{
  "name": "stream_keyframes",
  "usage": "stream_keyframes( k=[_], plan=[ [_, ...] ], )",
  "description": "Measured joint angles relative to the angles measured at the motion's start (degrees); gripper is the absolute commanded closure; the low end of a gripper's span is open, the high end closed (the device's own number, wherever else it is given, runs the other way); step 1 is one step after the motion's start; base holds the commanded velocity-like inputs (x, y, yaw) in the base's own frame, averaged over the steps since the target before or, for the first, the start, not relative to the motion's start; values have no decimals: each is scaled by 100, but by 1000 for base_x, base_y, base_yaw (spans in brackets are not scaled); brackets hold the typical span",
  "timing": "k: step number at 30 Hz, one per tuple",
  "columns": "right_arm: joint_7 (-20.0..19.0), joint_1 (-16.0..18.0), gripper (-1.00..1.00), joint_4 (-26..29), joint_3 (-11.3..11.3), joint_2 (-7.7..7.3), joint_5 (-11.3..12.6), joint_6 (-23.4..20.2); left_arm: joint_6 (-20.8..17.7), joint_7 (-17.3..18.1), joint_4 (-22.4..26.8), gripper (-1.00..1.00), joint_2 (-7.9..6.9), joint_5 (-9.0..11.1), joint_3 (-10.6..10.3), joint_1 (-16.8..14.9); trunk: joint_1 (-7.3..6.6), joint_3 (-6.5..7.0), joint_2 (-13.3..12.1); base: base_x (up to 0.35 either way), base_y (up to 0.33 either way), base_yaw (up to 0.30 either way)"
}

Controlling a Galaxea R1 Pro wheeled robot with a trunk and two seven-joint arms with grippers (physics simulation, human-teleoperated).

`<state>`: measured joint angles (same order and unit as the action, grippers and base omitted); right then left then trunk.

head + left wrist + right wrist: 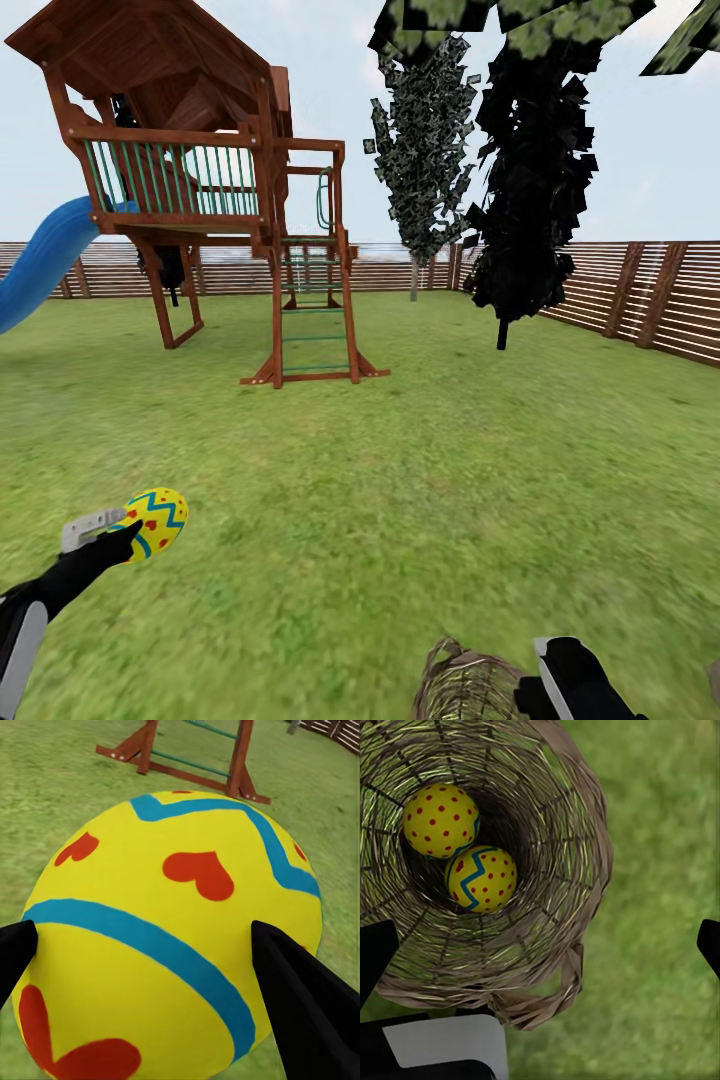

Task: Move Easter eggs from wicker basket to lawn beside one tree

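My left gripper [130,535] is shut on one Easter egg [157,521], yellow with blue zigzags and red marks, held above the lawn [400,480] at the lower left. In the left wrist view the same egg [165,930] sits between both black fingers [300,997]. The wicker basket [462,686] lies at the bottom edge beside my right arm [572,680]. In the right wrist view my right gripper [542,945] stands open over the basket's rim [585,870], and two eggs [441,820] [482,878] lie inside. Leaves of a broad tree canopy [560,20] show at the top; its trunk is out of view.
A wooden playset [210,190] with a ladder and a blue slide [40,260] stands ahead on the left. Two narrow trees, one grey-green [425,160] and one dark [530,190], rise ahead on the right. A brown slatted fence [640,295] closes the garden behind them.
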<state>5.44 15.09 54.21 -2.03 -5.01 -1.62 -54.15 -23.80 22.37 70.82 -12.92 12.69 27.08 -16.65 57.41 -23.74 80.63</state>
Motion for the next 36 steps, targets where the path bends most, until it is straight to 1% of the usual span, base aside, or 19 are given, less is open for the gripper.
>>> stream_keyframes(
  k=[4, 8, 10, 15, 17, 18, 21, 27, 28, 29, 30, 31, 32, 34, 35, 36],
  plan=[
    [-8, 0, -100, -3, 5, 2, 0, 7, 13, 0, 5, 100, 60, 9, 5, 0, 0, 0, 0, 0, 0, 0],
    [-6, 0, -100, -4, 18, 8, 0, 9, 29, 6, 5, 100, 69, 19, 17, 0, 0, 0, 0, 17, 6, 0],
    [-3, 0, -100, -4, 15, 8, -5, 9, 45, 12, -3, 100, 69, 32, 28, 0, -2, 0, 1, 209, 142, 0],
    [-3, 0, -100, -6, 1, 8, 0, 12, 49, 17, -12, 100, 51, 23, 60, 0, 0, 0, 0, 69, 283, 0],
    [-1, 0, -100, -4, 1, 8, 7, 10, 54, 19, -16, 100, 51, 25, 67, -1, 0, 0, 0, 3, 115, 0],
    [-1, 0, -100, -4, -1, 8, 4, 9, 57, 19, -19, 100, 53, 21, 68, 0, 0, 0, 0, -68, 168, 0],
    [-3, 0, -100, -6, -6, 8, 7, 12, 143, 25, -256, 100, 30, 20, 78, 0, 1, 0, 0, -135, 275, 0],
    [-14, 0, -100, 2, -17, -22, 5, 25, 155, 17, -296, 100, 26, 13, 77, 0, 1, 0, 0, -151, 302, 0],
    [-47, 0, -100, 2, -22, -71, 1, 27, 156, 17, -296, 100, 26, 13, 78, 0, 1, 0, 0, -152, 303, 0],
    [-356, 1, -100, -3, -22, -314, -33, 24, 155, 16, -296, 100, 21, 10, 78, 1, 1, 0, 0, -152, 303, 0],
    [-818, 1, -100, -5, -18, -567, -49, 19, 156, 16, -311, 100, 14, 6, 76, 1, 1, 0, 0, -152, 303, 0],
    [-1104, 1, -100, -6, -23, -715, -57, 20, 156, 17, -336, 100, 11, 4, 74, 0, 1, 0, 0, -152, 297, 0],
    [-1259, 1, -100, -7, -27, -853, -110, 25, 156, 17, -370, 100, 10, -1, 71, 0, 1, 0, 0, -152, 273, 0],
    [-1348, 1, -100, -7, -39, -1012, -189, 22, 156, 17, -450, 100, 2, -5, 69, 0, 1, 0, 0, -152, 266, 0],
    [-1367, 1, -100, -7, -58, -1122, -200, 26, 156, 15, -463, 100, 5, -4, 69, 0, 1, 0, 0, -152, 274, 0],
    [-1371, 0, -100, -7, -68, -1169, -187, 31, 156, 14, -468, 100, 4, -5, 69, 0, 1, 0, 0, -152, 281, 0]
  ],
)
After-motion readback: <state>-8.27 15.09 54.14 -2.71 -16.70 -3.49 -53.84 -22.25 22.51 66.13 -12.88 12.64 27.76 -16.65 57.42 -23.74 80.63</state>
